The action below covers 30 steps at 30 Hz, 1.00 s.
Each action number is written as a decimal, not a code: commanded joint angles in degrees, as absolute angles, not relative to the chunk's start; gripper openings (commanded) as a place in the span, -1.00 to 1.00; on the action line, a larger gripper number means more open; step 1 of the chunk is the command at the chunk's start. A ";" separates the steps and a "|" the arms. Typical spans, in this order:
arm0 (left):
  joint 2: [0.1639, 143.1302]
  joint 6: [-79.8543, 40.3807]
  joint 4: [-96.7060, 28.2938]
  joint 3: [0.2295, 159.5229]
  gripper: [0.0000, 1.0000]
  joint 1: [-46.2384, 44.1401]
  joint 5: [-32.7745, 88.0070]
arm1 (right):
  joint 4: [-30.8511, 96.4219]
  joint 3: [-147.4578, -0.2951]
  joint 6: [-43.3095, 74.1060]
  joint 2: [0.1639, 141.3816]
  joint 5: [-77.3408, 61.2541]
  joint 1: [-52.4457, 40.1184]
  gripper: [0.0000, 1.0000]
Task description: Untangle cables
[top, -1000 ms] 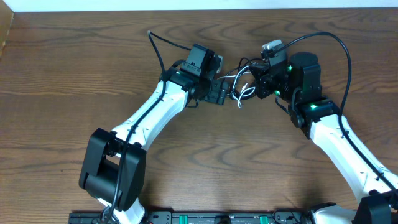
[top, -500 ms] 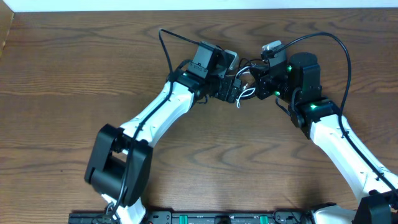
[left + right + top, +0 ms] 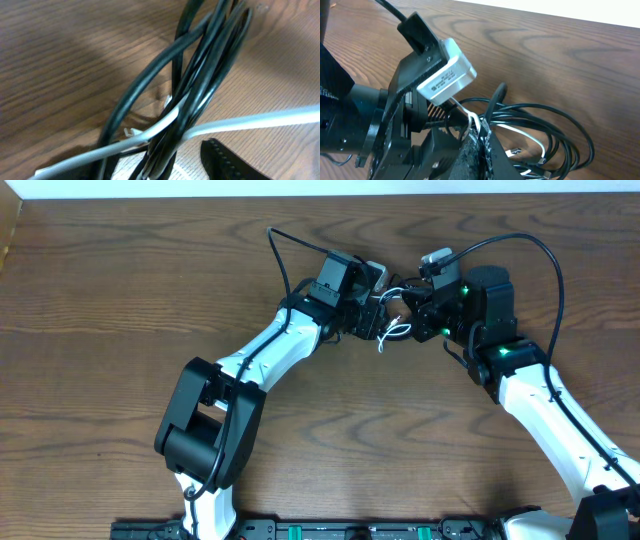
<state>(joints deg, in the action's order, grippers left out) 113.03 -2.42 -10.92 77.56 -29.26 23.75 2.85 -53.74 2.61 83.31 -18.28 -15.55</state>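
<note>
Your dark wood-grain table (image 3: 120, 300) runs to a pale strip (image 3: 320, 187) along its far edge. The cables (image 3: 392, 330) bunch just beyond centre, between both arms. The right gripper (image 3: 479, 142) is pinched on them; whether the left gripper (image 3: 375, 320) is gripping, you cannot tell.
</note>
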 commanded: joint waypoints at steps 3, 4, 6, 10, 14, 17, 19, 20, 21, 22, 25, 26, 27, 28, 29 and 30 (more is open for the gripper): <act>113.03 -2.22 -8.14 78.87 -0.05 -29.08 25.10 | 3.29 -54.65 2.98 83.22 -18.39 -15.31 -0.98; 113.03 -2.22 -7.97 78.87 -0.11 -29.06 25.10 | 3.29 -54.65 2.98 83.20 -18.39 -15.31 -0.98; 113.03 -2.22 -7.81 78.87 -0.41 -29.06 25.10 | 3.46 -54.65 2.98 83.20 -18.57 -15.31 -0.98; 112.95 -4.16 -8.08 78.87 -0.85 -29.06 25.17 | 4.19 -54.65 2.96 83.20 -18.57 -15.31 -0.42; 112.46 -4.16 -8.73 78.89 -0.85 -29.06 26.20 | 4.89 -54.65 2.94 83.20 -18.55 -15.31 0.16; 110.93 -4.14 -10.11 78.89 -0.85 -29.06 27.59 | 5.45 -54.65 2.92 83.20 -18.48 -15.31 0.99; 108.18 -4.10 -11.53 78.89 -0.85 -29.06 27.66 | 5.85 -54.65 2.90 83.20 -18.28 -15.31 0.99; 106.96 -3.97 -11.94 78.89 -0.85 -28.99 27.66 | 6.02 -54.65 2.90 83.20 -18.26 -15.31 0.99; 104.88 -3.33 -12.62 78.91 -0.85 -28.99 27.64 | 6.09 -54.65 2.90 83.20 -18.17 -15.31 0.99; 101.60 -2.31 -13.61 78.91 -0.86 -28.99 27.59 | 6.15 -54.65 2.87 83.20 -18.04 -15.31 0.99; 95.64 -2.15 -15.27 78.91 -0.85 -28.99 25.32 | 6.24 -54.65 2.90 83.20 -17.89 -15.31 0.99; 93.23 -2.15 -16.01 78.91 -0.85 -28.99 23.62 | 6.26 -54.65 2.90 83.22 -17.89 -15.31 0.99; 91.72 -2.15 -16.47 78.91 -0.85 -28.99 22.39 | 6.26 -54.65 2.90 83.22 -17.91 -15.31 0.99; 88.49 -1.93 -17.37 78.91 -0.85 -28.99 19.49 | 6.28 -54.65 2.92 83.22 -17.91 -15.31 0.99; 87.57 -1.61 -17.58 78.91 -0.85 -28.99 18.72 | 6.28 -54.65 2.92 83.22 -17.91 -15.31 0.99; 85.82 -0.93 -18.04 78.91 -0.85 -28.99 17.63 | 6.28 -54.65 2.92 83.22 -17.91 -15.31 0.99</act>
